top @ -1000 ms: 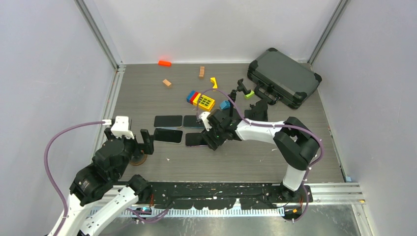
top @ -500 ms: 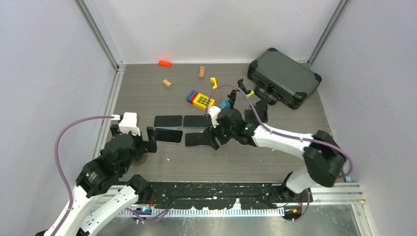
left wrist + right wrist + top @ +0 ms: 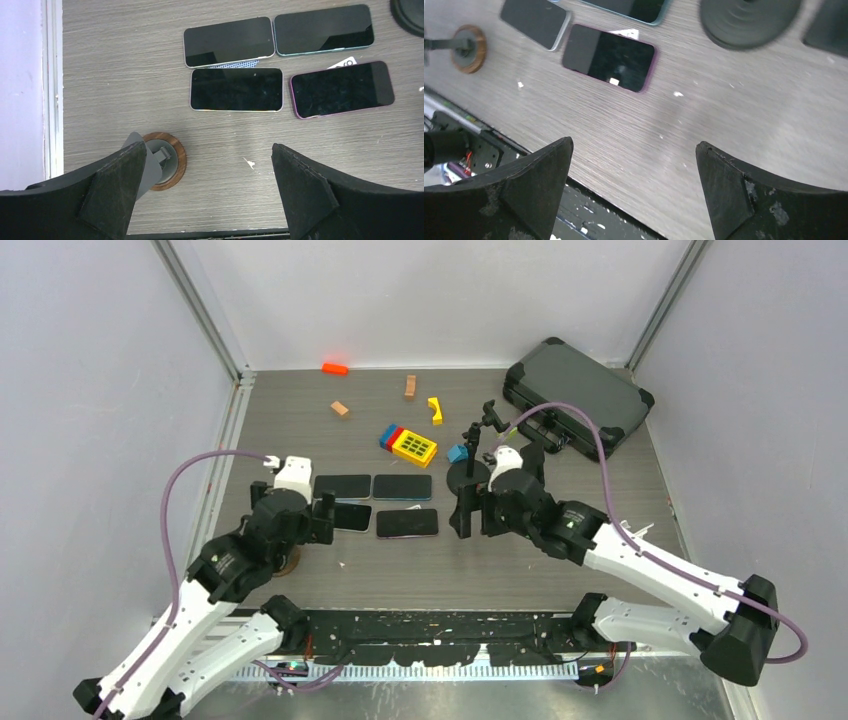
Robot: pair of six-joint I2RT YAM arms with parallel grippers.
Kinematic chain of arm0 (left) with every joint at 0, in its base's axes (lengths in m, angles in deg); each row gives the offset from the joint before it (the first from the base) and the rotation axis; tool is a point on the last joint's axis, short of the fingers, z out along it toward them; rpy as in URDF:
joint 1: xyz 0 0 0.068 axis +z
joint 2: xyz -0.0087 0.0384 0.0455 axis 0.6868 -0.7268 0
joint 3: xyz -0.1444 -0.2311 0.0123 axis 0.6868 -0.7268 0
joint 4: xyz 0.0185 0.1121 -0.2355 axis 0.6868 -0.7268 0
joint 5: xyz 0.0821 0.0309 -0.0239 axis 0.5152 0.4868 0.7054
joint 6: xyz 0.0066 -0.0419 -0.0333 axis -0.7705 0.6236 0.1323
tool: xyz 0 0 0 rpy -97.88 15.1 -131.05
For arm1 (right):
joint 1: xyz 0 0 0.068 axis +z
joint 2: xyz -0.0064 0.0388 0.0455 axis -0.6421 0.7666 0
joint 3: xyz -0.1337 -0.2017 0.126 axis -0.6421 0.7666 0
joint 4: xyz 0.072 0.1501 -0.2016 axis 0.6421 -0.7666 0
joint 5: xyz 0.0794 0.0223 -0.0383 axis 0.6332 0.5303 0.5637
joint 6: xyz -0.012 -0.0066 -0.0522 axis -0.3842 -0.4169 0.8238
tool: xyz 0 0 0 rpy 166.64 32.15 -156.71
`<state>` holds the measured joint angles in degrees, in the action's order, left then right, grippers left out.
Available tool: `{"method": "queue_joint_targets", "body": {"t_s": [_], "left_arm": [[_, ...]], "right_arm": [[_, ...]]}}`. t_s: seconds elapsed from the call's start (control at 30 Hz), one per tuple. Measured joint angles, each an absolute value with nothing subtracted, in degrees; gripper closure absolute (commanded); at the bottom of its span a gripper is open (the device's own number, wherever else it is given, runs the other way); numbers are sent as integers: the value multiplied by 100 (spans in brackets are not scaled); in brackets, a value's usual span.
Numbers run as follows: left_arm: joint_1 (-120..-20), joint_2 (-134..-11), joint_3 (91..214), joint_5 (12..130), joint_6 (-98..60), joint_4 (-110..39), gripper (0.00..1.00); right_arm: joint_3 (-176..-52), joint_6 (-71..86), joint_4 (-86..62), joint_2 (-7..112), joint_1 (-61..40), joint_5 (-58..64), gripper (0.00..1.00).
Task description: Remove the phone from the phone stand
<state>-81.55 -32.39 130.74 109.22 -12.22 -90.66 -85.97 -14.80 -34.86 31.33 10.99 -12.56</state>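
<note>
A phone stand with a round wood-ringed base (image 3: 162, 160) and a grey plate stands empty at the left; it also shows in the top view (image 3: 288, 562), partly hidden under my left arm. Four phones lie flat on the table: a silver one (image 3: 229, 41), a teal one (image 3: 323, 29), a dark one (image 3: 236, 89) and a purple one (image 3: 341, 89). The purple phone also shows in the top view (image 3: 407, 523) and the right wrist view (image 3: 608, 57). My left gripper (image 3: 207, 150) is open and empty above the table beside the stand. My right gripper (image 3: 634, 145) is open and empty, to the right of the purple phone.
A black stand with a round base (image 3: 468, 476) and a jointed arm is behind my right gripper. A black case (image 3: 577, 397) lies at the back right. Coloured blocks (image 3: 412, 445) are scattered at the back. The table's front rail (image 3: 450, 625) is close below.
My right gripper has drawn back to the right, away from the purple phone, which stays flat. My left gripper has moved forward and right toward the phones.
</note>
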Motion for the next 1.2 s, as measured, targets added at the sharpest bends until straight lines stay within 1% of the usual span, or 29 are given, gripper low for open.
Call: {"method": "queue_joint_targets", "body": {"t_s": [0.13, 0.27, 0.4, 0.57, 0.67, 0.83, 0.93, 1.07, 1.2], "left_arm": [[-8155, -3569, 13074, 10894, -1220, -9066, 0], [-8155, -3672, 13074, 10845, -1220, -9064, 0], [-8155, -3602, 13074, 10817, -1216, -9064, 0], [-8155, -3602, 13170, 10815, -1065, -9193, 0], [-8155, -3912, 13646, 10804, -794, -9516, 0], [-8155, -4712, 14960, 10767, -390, -10063, 0], [-8155, -5027, 15635, 10717, -289, -10290, 0], [-8155, -5042, 16217, 10605, -189, -10445, 0], [-8155, -4961, 16267, 10524, -152, -10537, 0]], "right_arm": [[-9120, -2107, -4868, 3063, 1099, -1827, 1], [-9612, -2441, -5862, 3093, 1099, -2214, 1], [-9679, -2671, -6363, 2934, 1099, -2550, 1], [-9819, -2795, -6800, 2307, 1099, -2944, 1], [-10407, -2784, -7108, 2081, 1099, -3142, 1], [-11813, -2653, -7528, 2140, 1099, -3464, 1], [-12296, -2594, -7678, 2121, 1099, -3689, 1], [-12326, -2542, -7812, 1876, 1099, -3907, 1], [-12062, -2524, -7897, 1629, 1099, -4047, 1]]}}
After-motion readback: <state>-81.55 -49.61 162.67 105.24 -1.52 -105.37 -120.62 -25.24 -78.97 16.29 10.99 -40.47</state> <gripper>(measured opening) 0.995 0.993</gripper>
